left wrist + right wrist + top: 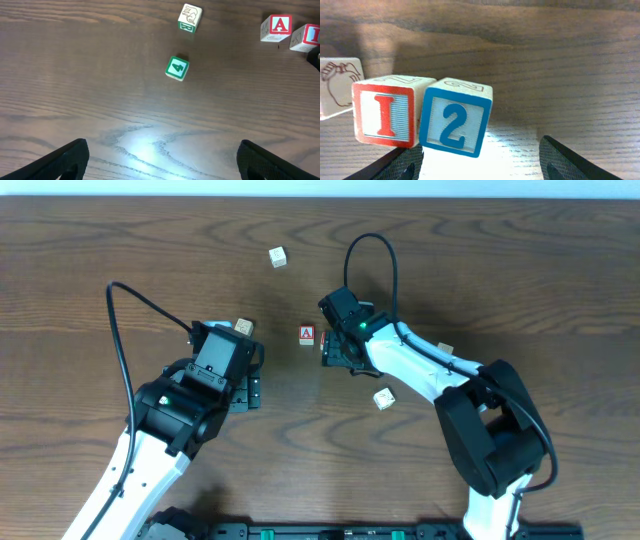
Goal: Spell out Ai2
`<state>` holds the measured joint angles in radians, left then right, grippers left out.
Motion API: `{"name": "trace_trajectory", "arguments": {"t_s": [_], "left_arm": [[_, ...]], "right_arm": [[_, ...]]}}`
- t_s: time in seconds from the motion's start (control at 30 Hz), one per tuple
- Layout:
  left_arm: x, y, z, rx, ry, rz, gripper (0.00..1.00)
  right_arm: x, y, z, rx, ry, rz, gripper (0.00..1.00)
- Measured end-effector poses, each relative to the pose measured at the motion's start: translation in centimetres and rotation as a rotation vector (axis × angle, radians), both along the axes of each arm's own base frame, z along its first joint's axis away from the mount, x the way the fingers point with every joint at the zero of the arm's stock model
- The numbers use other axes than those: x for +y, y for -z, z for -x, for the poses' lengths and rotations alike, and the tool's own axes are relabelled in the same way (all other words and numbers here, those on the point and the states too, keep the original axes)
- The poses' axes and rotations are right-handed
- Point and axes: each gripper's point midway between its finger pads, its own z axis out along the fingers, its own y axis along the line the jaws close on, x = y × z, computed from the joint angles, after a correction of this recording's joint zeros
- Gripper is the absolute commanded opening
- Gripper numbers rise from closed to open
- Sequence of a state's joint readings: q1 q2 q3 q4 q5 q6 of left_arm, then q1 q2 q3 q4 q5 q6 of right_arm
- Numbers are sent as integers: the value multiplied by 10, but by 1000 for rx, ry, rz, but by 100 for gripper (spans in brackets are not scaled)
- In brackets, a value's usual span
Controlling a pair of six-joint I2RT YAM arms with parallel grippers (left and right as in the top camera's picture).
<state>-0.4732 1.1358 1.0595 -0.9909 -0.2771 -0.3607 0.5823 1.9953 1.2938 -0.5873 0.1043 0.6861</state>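
**Overhead and both wrist views.** In the right wrist view we saw the I block (385,114) standing upright at left centre. The 2 block (456,116) was tilted and pressed against its right side. The right fingers (570,161) were spread wide along the lower edge of the frame and held nothing. The two blocks sat just beyond the left-hand fingertip. A block face with an apple drawing (337,87) was cut off by the left edge, and we could not tell which block it belonged to. The right half of that frame was bare bench (580,75).

In the overhead view the A block (307,334) lay near the centre, its red letter up, just left of the right arm's head. The I and 2 blocks were hidden under that head.

In the left wrist view the A block and the I block appeared side by side in the upper right corner with a narrow gap between them. The I block was clipped by the right edge. The left fingers (65,161) were also fully spread, in the two lower corners, with nothing between them. A green 4 block (177,68) lay above centre, and a picture block (190,18) lay near the top edge. The left and lower parts of that frame held open bench.

Seen from overhead, one pale block (278,256) lay alone at upper centre. Another pale block (384,398) lay below the right arm. Wide open bench remained at upper left and upper right.
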Motion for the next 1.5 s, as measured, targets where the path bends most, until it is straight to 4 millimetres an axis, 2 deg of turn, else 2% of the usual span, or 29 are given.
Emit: {"name": "trace_trajectory", "arguments": {"t_s": [0.33, 0.53, 0.6, 0.83, 1.2, 1.4, 1.5], "left_arm": [[0, 0, 0, 1, 0, -1, 95], [0, 0, 1, 3, 3, -3, 95], [1, 0, 1, 4, 3, -4, 95], [2, 2, 3, 16, 3, -10, 95], [2, 2, 4, 18, 3, -11, 95], [2, 2, 4, 18, 3, -11, 95], [2, 2, 4, 18, 3, -11, 96]], "right_arm": [[3, -1, -3, -10, 1, -15, 71], [3, -5, 6, 41, -4, -13, 75], [2, -13, 6, 42, -4, -9, 77], [-11, -70, 12, -1, 6, 14, 78], [-20, -66, 19, 26, 20, 55, 78], [-29, -46, 34, 73, 37, 81, 78], [-30, -41, 34, 69, 43, 76, 78]]}}
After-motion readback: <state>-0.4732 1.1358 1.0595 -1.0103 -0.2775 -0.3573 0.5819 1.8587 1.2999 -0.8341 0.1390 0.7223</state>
